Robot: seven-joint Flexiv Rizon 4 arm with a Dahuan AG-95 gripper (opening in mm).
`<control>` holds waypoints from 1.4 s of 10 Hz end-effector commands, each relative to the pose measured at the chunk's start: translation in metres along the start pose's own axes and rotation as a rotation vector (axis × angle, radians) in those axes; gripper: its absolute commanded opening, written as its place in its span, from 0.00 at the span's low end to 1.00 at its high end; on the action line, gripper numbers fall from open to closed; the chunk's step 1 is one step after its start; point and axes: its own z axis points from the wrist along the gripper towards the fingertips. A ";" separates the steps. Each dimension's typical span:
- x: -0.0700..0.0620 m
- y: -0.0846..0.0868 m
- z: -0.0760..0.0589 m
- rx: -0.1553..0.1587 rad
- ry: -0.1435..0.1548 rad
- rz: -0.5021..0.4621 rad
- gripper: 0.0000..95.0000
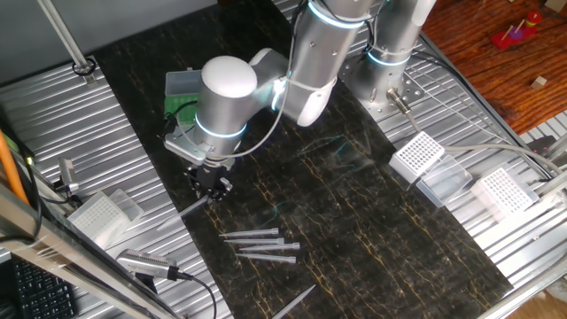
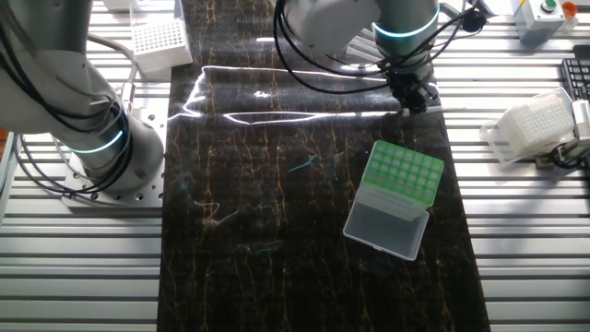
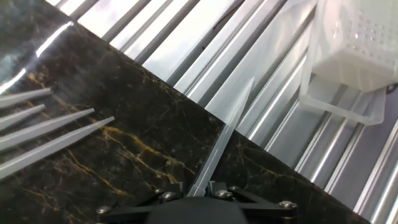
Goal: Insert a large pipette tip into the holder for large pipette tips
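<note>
The claw (image 3: 200, 186) pinches a long pipette tip (image 3: 225, 132) by its wide end, the point slanting out over the edge of the dark mat (image 3: 124, 149) toward the ribbed metal table (image 3: 205, 50). Four more tips (image 3: 43, 127) lie on the mat beside it. The green holder (image 2: 398, 180) sits open well apart on the mat.

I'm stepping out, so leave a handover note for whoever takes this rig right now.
Hand: shut on a tip, low over the mat's edge by the metal slats.
Holder: on the mat, lid open, green rack looks empty, well away from the hand.
Spare tips: lying loose on the mat.
Done: one tip gripped.
Left: carry it to the holder, stand it upright, push it into a hole, release.
</note>
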 end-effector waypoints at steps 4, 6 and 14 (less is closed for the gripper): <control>0.003 -0.002 0.003 0.010 -0.015 0.032 0.20; 0.003 -0.002 0.004 0.008 -0.018 0.055 0.00; -0.004 -0.007 -0.011 -0.076 0.139 0.322 0.00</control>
